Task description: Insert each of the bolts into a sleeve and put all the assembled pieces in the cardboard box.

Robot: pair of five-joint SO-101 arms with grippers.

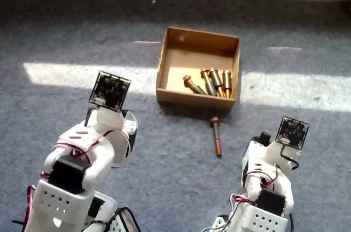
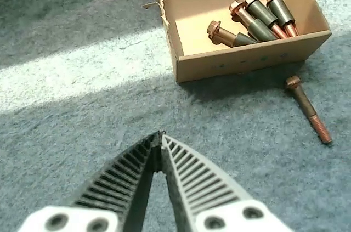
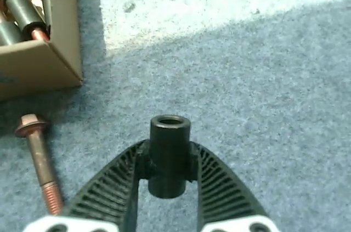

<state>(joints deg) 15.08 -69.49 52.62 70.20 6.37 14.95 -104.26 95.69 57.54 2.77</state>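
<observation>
my left claw [image 2: 160,139] hangs high over the table [image 2: 66,106], fingers pressed together with nothing in them, free to fetch. ahead, the box [image 1: 194,99] holds four finished pieces [image 1: 211,82] side by side toward its right end. one bare bolt [image 1: 216,136] lies on the table just in front of the box, not touching it. my right claw [image 3: 169,158] is clamped on a sleeve [image 3: 170,133], bore unblocked, i judge so the bolt can slide in.

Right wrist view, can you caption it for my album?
Right gripper holds a sleeve near a loose bolt and the box.
</observation>
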